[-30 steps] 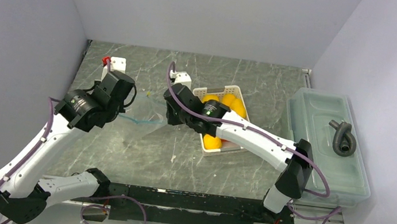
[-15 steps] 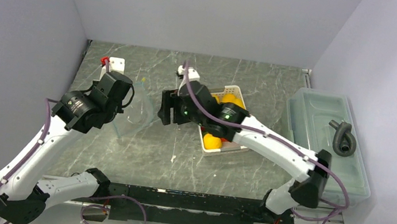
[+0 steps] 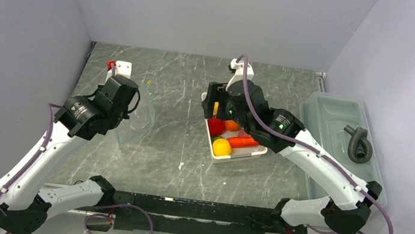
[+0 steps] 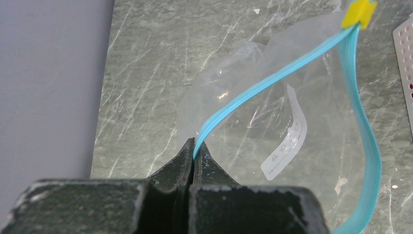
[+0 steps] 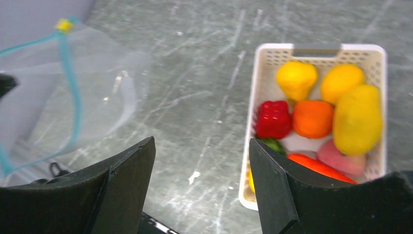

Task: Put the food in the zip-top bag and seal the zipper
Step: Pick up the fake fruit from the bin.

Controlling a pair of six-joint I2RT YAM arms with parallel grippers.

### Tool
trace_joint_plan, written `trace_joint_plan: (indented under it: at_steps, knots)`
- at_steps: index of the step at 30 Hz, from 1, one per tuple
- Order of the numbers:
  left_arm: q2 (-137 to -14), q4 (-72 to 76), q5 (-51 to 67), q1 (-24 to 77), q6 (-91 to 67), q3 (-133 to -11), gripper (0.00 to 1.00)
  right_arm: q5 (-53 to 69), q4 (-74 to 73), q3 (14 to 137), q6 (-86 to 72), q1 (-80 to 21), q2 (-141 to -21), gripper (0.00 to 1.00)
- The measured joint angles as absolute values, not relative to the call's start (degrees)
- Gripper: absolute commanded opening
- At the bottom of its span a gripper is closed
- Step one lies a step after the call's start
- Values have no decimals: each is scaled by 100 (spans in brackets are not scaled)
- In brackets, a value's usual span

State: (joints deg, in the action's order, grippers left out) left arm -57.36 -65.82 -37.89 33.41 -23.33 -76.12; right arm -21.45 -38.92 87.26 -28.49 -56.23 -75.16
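Observation:
The clear zip-top bag point(image 4: 272, 122) hangs open at the left of the table, and my left gripper point(image 4: 194, 146) is shut on its teal zipper point(image 4: 272, 80). A yellow slider point(image 4: 359, 13) sits at the strip's far end. From above, the left gripper point(image 3: 131, 109) holds the bag point(image 3: 141, 121) up off the table. My right gripper point(image 5: 200, 141) is open and holds nothing. It hovers at the far left end of the white basket point(image 3: 235, 157). The food lies in the basket point(image 5: 321, 48): red pepper point(image 5: 272, 118), orange point(image 5: 311, 118), lemon point(image 5: 295, 78), carrot point(image 5: 316, 165), a yellow potato-like piece point(image 5: 357, 118), a green piece point(image 5: 272, 145).
A large translucent lidded bin point(image 3: 338, 119) with a grey hose piece point(image 3: 359, 143) on its lid stands along the right wall. The small white block with a red part point(image 3: 118, 67) at the back left is my left wrist's camera mount. Grey walls close in three sides.
My right gripper has opened and swung right, from the bag's mouth to over the basket, uncovering the food. The left gripper keeps its hold, and the bag now hangs more upright.

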Motion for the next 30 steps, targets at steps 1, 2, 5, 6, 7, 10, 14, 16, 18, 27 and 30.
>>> trace_joint_plan:
  at_steps: [1,2,5,6,7,10,14,16,18,27,30]
  knots:
    - [-5736,-6578,-3778,3339,-2322,-7612,0,-2154,-3959,8659,-2842,-5518,-7485,74]
    - [-5736,-6578,-3776,3341,-2318,-7612,0,-2152,-3992,8589,-2836,-5426,-7463,74]
    - [-5736,-6576,-3754,3339,-2316,-7612,0,-2053,-4121,8180,-2827,-5009,-7369,75]
    - [-5736,-6576,-3743,3339,-2318,-7612,0,-2025,-4154,8036,-2827,-4873,-7349,75]
    - [-5736,-6576,-3734,3339,-2318,-7612,0,-1988,-4193,7887,-2827,-4748,-7336,75]
    - [-5734,-6576,-3728,3339,-2320,-7612,0,-1879,-4248,7456,-2827,-4528,-7286,75]
    - [-5704,-6584,-3721,3339,-2340,-7612,0,-1669,-4278,6952,-2825,-4399,-7231,75]
    - [-5688,-6591,-3721,3339,-2349,-7612,0,-1559,-4276,6770,-2825,-4338,-7231,75]
    - [-5688,-6619,-3723,3339,-2364,-7612,0,-1450,-4270,6615,-2812,-4259,-7231,75]
    - [-5798,-6801,-3671,3339,-2434,-7649,0,-1063,-3955,6204,-2781,-4056,-7487,72]
    - [-5798,-6796,-3669,3339,-2453,-7647,0,-956,-3846,6167,-2759,-4040,-7644,71]
